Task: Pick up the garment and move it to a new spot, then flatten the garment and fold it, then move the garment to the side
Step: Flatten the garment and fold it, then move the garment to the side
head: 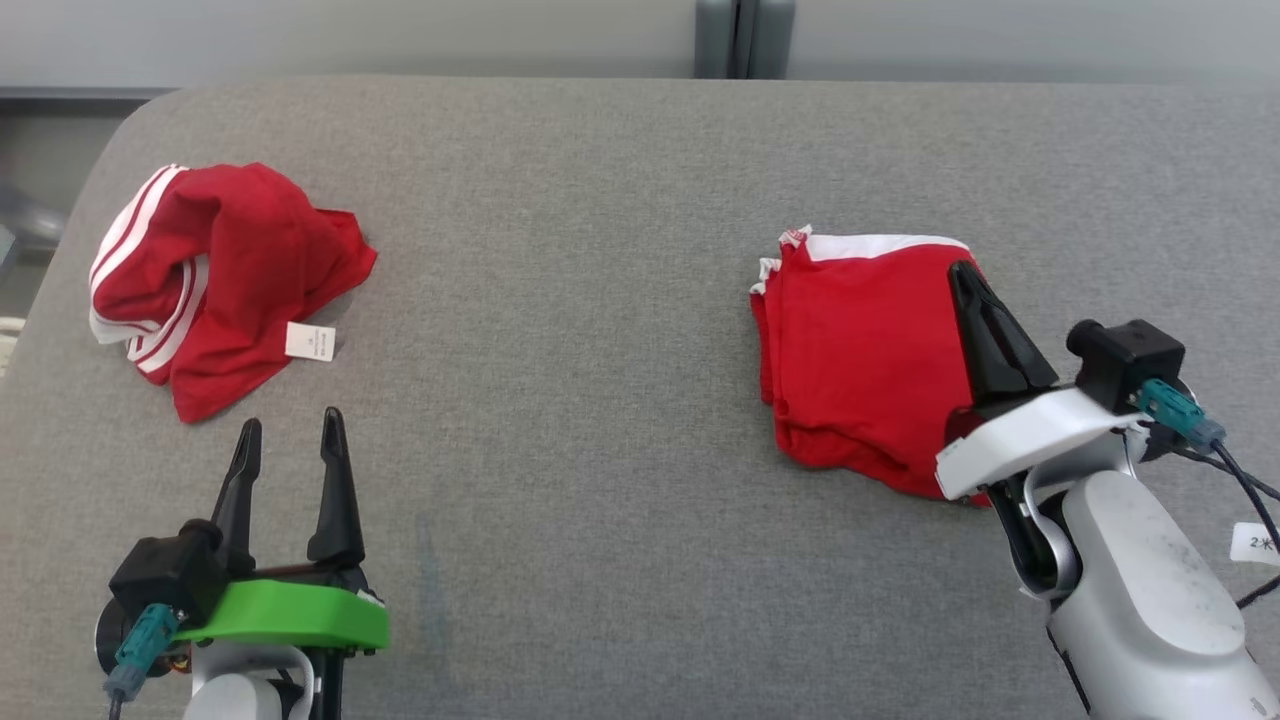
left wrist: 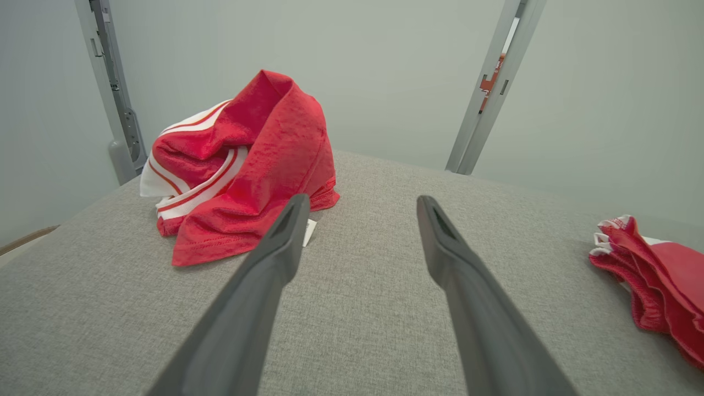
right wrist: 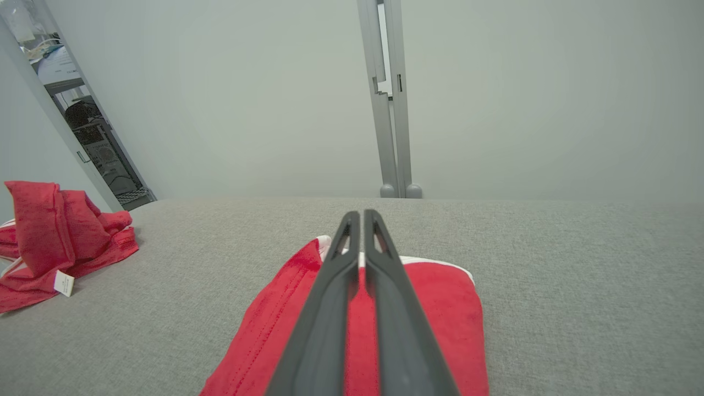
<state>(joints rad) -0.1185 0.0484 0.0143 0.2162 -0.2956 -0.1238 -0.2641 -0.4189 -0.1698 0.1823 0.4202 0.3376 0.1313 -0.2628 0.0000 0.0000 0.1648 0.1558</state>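
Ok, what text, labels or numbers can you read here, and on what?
"2", next character unclear: white cable tag at the head view's right edge.
White sewn-in tag on the crumpled red garment: print too small to read.
Collar label on the folded red garment: too small to read.
No lettering shows on either garment's cloth.

Red garment [head: 860, 350], white trim, grey table [head: 600, 200]

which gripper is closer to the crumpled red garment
Left. The left gripper sits open just in front of the crumpled garment, not touching; the right gripper, shut, lies over the folded garment far off.
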